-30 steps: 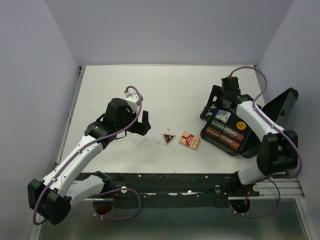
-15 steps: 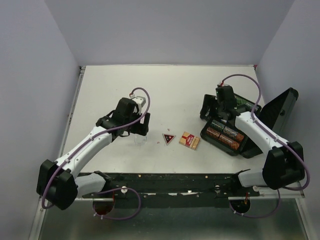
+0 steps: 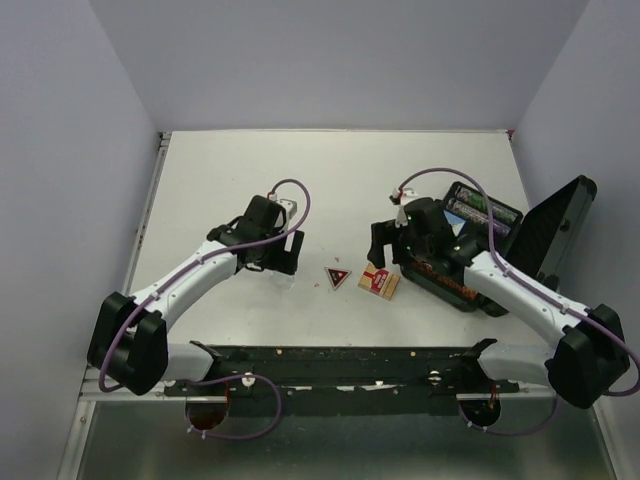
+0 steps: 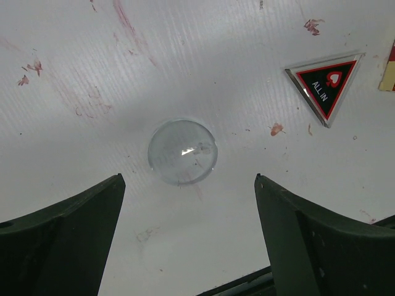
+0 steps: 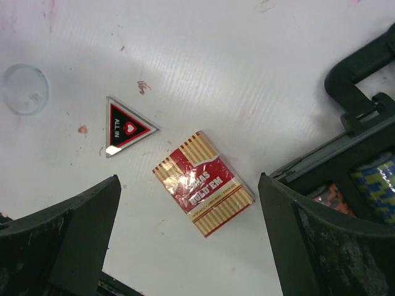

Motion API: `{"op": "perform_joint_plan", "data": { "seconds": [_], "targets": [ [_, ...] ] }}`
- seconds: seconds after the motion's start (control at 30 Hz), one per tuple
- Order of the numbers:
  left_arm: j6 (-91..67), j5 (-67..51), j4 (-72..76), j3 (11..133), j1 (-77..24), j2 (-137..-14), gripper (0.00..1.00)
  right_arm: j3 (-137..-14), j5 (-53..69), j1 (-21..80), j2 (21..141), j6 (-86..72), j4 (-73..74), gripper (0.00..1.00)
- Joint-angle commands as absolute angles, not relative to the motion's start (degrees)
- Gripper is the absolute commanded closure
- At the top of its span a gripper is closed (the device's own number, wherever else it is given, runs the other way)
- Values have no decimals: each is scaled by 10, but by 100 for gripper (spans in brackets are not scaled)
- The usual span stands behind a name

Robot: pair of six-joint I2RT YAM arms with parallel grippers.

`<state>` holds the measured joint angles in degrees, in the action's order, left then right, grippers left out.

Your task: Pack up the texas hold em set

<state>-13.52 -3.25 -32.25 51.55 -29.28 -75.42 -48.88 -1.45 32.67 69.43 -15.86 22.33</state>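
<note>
Left end effector (image 4: 188,180) hangs with fingers spread wide above the clear marker (image 4: 182,152), which lies flat on the surface (image 3: 340,180) between the fingers, touching neither. Right end effector (image 5: 188,180), likewise spread and gripping nothing, hangs above the red card box (image 5: 203,183), which lies flat just left of the open black case (image 3: 553,230). The triangular red-black marker (image 4: 324,82) lies between clear marker and card box, apart from both.

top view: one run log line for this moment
left gripper open above clear marker | right gripper open above red card box | all-in marker loose | case open
</note>
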Motion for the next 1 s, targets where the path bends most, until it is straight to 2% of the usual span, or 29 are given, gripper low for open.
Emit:
{"op": "perform_joint_plan", "data": {
  "seconds": [0.0,0.17,0.33,0.53,0.77,0.97],
  "targets": [
    [-134,-49,-315,528,-294,-735,6,-489,33,348,743,-101,209,2],
    [-135,-69,-305,522,-294,-700,6,-493,3,374,794,-34,215,3],
    [-133,-78,-301,520,-294,-672,5,-488,47,378,806,66,206,0],
    [-131,-83,-301,519,-294,-644,5,-516,59,377,874,140,244,0],
    [-129,-83,-301,514,-294,-621,5,-533,51,378,911,156,247,0],
    [-130,-85,-301,514,-294,-614,5,-526,49,378,947,157,252,8]
  ]
}}
